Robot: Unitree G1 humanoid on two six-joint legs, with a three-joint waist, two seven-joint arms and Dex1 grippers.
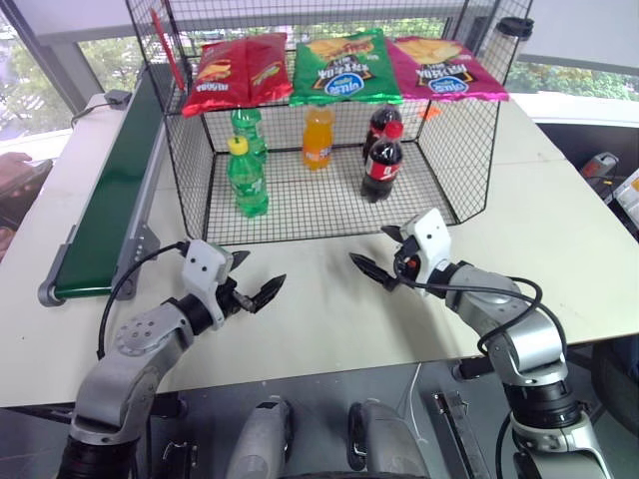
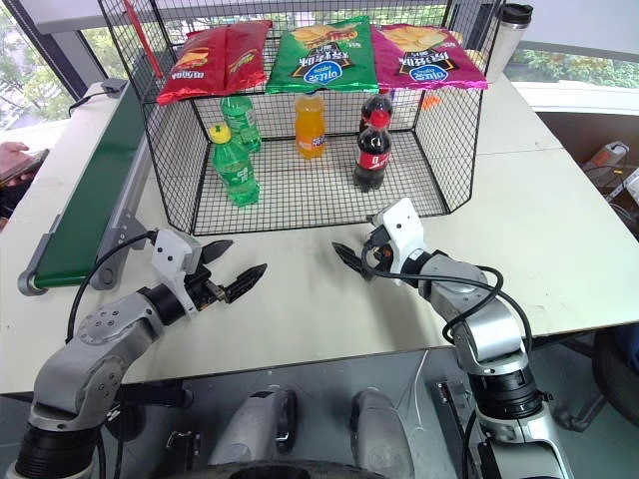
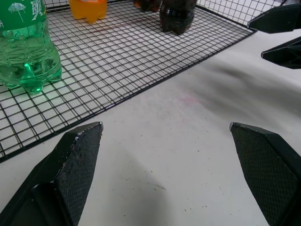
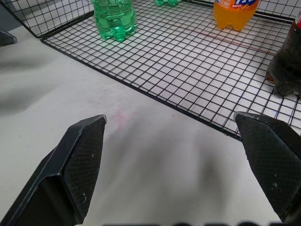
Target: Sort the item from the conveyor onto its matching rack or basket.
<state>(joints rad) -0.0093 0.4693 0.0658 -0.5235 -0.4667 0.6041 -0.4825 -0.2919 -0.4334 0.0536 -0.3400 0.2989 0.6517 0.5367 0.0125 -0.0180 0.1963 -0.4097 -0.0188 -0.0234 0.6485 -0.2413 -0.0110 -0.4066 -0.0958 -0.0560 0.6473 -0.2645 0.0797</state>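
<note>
Both tools, left [image 1: 262, 290] and right [image 1: 376, 269], hover with fingers apart over the worktop [image 1: 329, 319], empty. The orange bottle [image 1: 318, 138] apparently already stands in the basket [image 1: 300, 205]; the conveyor [image 1: 105, 200] looks bare, so waiting follows.

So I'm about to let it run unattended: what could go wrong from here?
The conveyor carries no bottle, so both open tools, left tool and right tool, may have nothing to grasp. Inside the basket, the green bottles, the orange bottle and the cola bottles stand close together; a reach in could topple them.
</note>
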